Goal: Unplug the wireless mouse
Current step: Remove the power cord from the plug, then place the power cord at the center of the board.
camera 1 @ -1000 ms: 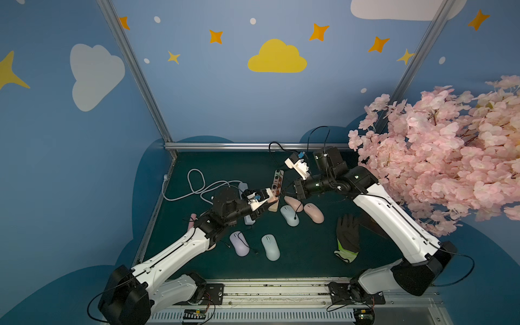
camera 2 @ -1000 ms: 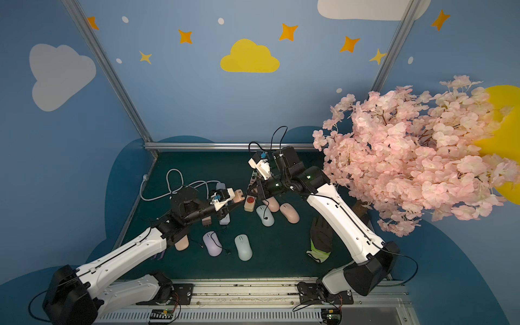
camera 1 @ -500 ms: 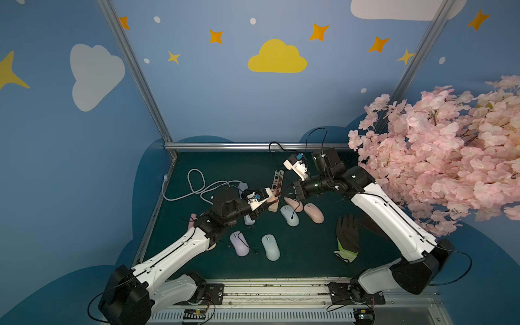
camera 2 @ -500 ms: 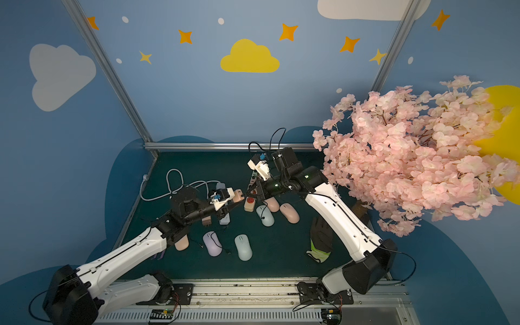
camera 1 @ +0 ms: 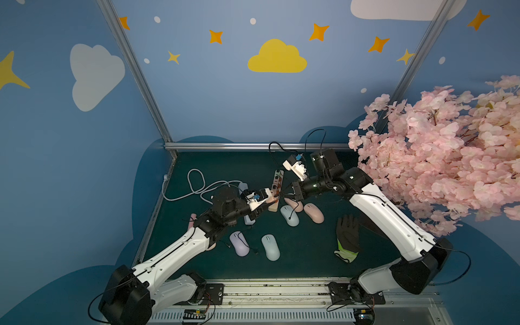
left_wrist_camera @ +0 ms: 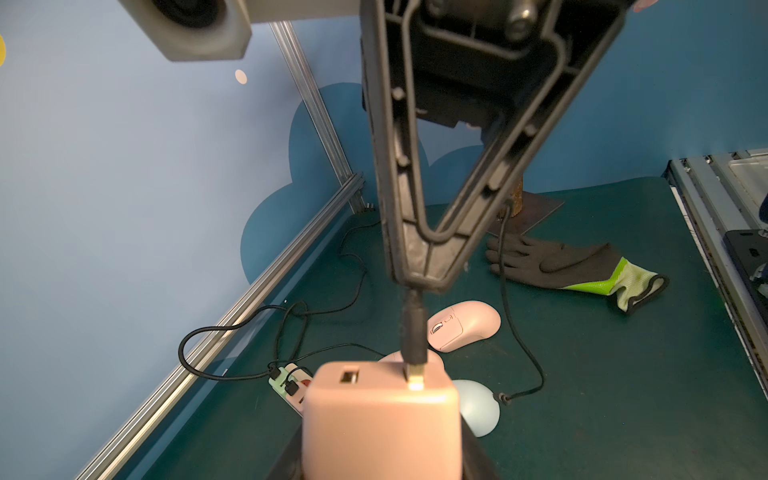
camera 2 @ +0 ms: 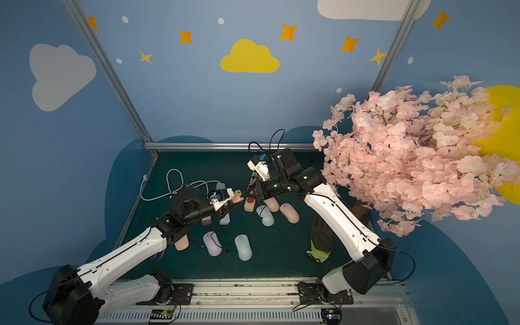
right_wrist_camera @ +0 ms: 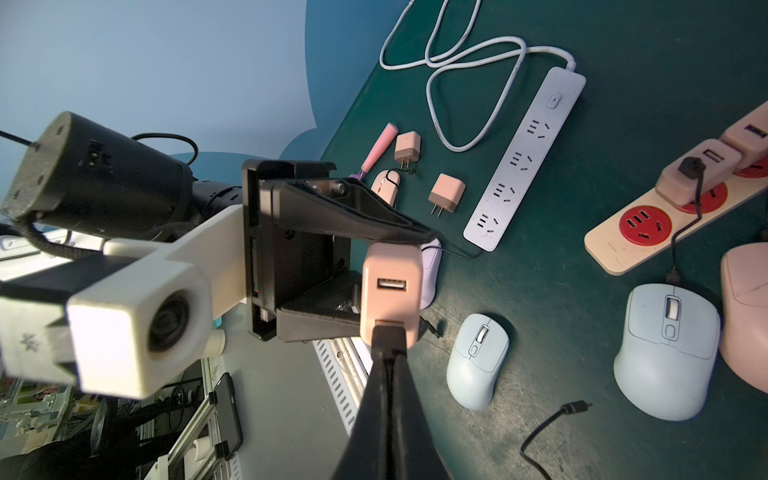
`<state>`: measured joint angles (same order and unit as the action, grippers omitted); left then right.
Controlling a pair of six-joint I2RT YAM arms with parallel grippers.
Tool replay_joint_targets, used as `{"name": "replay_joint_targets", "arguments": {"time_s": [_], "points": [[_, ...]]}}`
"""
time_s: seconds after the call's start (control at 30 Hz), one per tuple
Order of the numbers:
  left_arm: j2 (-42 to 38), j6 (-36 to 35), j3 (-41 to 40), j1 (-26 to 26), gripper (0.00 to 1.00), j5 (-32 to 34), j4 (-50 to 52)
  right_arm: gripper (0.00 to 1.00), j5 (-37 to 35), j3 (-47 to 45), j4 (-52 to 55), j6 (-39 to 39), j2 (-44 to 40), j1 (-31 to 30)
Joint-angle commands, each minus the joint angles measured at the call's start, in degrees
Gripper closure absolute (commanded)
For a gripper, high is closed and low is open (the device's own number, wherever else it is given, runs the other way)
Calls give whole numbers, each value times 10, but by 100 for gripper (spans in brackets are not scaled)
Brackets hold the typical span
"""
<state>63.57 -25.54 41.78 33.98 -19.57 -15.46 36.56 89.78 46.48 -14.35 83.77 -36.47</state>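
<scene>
My left gripper (camera 1: 267, 201) is shut on a pink USB charger block (left_wrist_camera: 382, 424), held up above the mat. A black USB plug (left_wrist_camera: 413, 332) sits in one port of that charger (right_wrist_camera: 390, 291), with some of its metal tongue showing. My right gripper (right_wrist_camera: 388, 345) is shut on the plug; in a top view its tips (camera 2: 248, 194) meet the charger (camera 2: 237, 196). The plug's cable hangs down, and its loose end (right_wrist_camera: 577, 405) lies by a light blue wireless mouse (right_wrist_camera: 669, 349). Another cable joins that mouse to a charger on the pink power strip (right_wrist_camera: 648, 220).
Below the grippers lie two pink mice (camera 1: 313, 212), a lilac mouse (camera 1: 239, 243) and a second light blue mouse (camera 1: 270, 247). A white power strip (right_wrist_camera: 528, 158) and two loose pink chargers (right_wrist_camera: 446, 193) lie towards the left arm. A black glove (camera 1: 347, 236) and a pink blossom tree (camera 1: 436, 154) stand right.
My right arm has edged very slightly to the left at the plug. The left arm and the charger have stayed where they were.
</scene>
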Motion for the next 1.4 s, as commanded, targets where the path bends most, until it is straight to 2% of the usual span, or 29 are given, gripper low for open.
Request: {"name": "replay_joint_targets", "arguments": {"time_s": [0.0,0.47,0.83,0.93,1.13,1.23,1.37], "points": [[-14,-14,-7,-15,97,-23,32,100,14,6,-12,-2,-11,18],[-37,-35,-37,-46,97,-43,58,100,34,15,17,13,-58,85],[-39,-38,-43,-51,97,-39,63,100,28,15,23,8,-71,104],[-35,13,-43,-56,97,9,38,100,-45,14,46,4,-65,97],[-22,172,-22,-73,97,98,37,100,-190,-20,63,-31,-61,51],[-20,246,-17,-81,96,148,40,100,-217,-42,61,-64,-57,27],[-12,349,0,-106,96,207,79,100,-216,-71,29,-108,-45,-11]]}}
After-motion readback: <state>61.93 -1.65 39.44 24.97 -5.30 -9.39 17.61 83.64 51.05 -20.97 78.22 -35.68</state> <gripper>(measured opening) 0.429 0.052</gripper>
